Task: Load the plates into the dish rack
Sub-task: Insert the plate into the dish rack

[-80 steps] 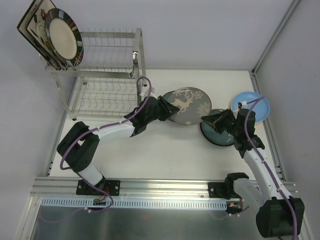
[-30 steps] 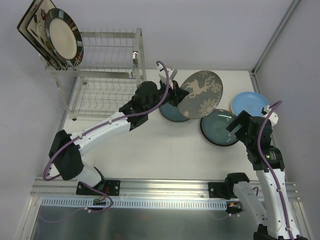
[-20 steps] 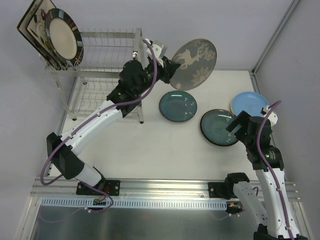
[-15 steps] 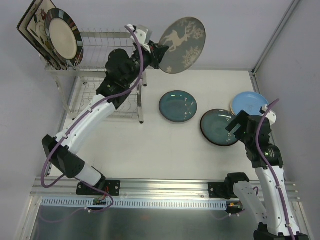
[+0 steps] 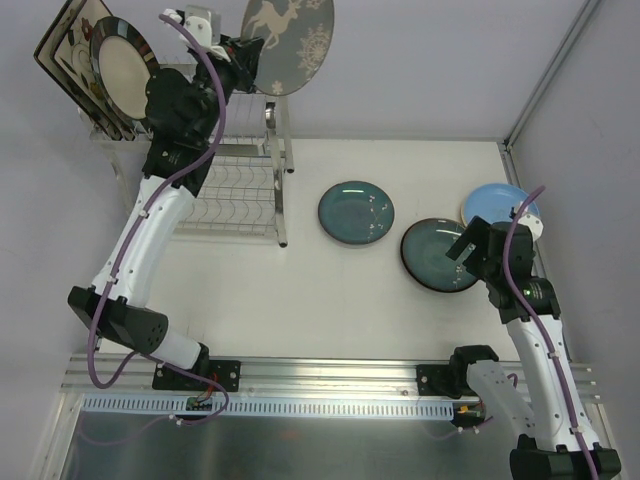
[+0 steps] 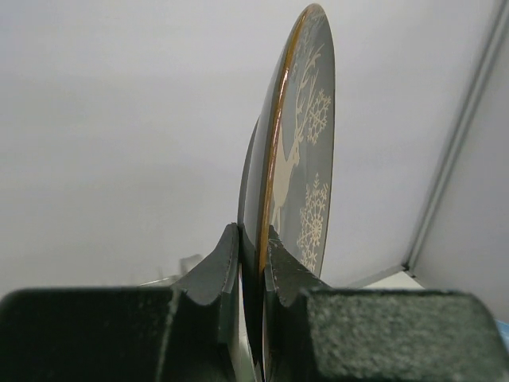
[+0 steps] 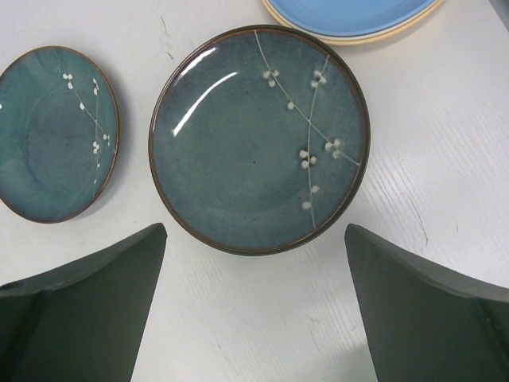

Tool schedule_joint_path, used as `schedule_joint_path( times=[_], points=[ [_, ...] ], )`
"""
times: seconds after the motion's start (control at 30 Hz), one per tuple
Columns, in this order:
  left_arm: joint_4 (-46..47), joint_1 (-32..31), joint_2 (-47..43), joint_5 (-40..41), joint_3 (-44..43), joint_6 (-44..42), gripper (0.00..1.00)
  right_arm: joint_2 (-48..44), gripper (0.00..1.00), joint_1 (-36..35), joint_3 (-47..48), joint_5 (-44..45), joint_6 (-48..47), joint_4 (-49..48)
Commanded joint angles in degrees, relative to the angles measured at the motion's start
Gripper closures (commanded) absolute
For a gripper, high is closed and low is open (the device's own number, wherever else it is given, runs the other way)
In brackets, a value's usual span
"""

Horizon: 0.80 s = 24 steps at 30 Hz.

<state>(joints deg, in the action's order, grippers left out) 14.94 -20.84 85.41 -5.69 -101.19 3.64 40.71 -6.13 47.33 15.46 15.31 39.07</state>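
Note:
My left gripper [image 5: 247, 48] is shut on the rim of a grey plate with a white reindeer and snowflakes [image 5: 288, 42]. It holds the plate upright, high above the right end of the silver dish rack [image 5: 240, 195]. In the left wrist view the plate [image 6: 301, 159] stands edge-on between the fingers [image 6: 219, 267]. A square floral plate [image 5: 68, 45] and a round dark-rimmed cream plate [image 5: 125, 75] stand at the rack's upper left. My right gripper [image 7: 254, 232] hangs open just short of a dark teal plate [image 7: 258, 139].
A second teal plate [image 5: 356, 212] lies mid-table, and it shows at the left in the right wrist view [image 7: 52, 131]. A light blue plate [image 5: 500, 205] rests on a pale yellow one [image 7: 394, 33] at the far right, next to the frame post.
The left arm has swung the reindeer plate up and to the left, from over the table to above the rack. The right arm has let go of the plate and moved to the right.

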Motion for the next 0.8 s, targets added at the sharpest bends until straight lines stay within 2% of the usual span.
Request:
schedule_joint_path(
  times=[0.0,0.2,0.43,0.77],
  points=[
    [10.29,4.82,-7.08,2.7,-2.44,1.11,1.0,0.77,0.0,-0.11,1.27,-1.14,-1.69,-2.07],
    [8.8,14.13,-12.01,5.42,1.25,-1.7,1.0,0.69,0.0,-0.11,1.01,-1.84,-2.39,-2.94],
    [5.81,24.78,-14.92,4.9,2.66,-1.62,1.0,1.48,0.0,-0.11,0.66,-2.63,-2.92,-4.0],
    [2.99,29.89,-14.57,4.55,6.26,-8.73,1.0,2.18,0.0,-0.11,0.3,-3.07,-3.09,-5.23]
  ],
)
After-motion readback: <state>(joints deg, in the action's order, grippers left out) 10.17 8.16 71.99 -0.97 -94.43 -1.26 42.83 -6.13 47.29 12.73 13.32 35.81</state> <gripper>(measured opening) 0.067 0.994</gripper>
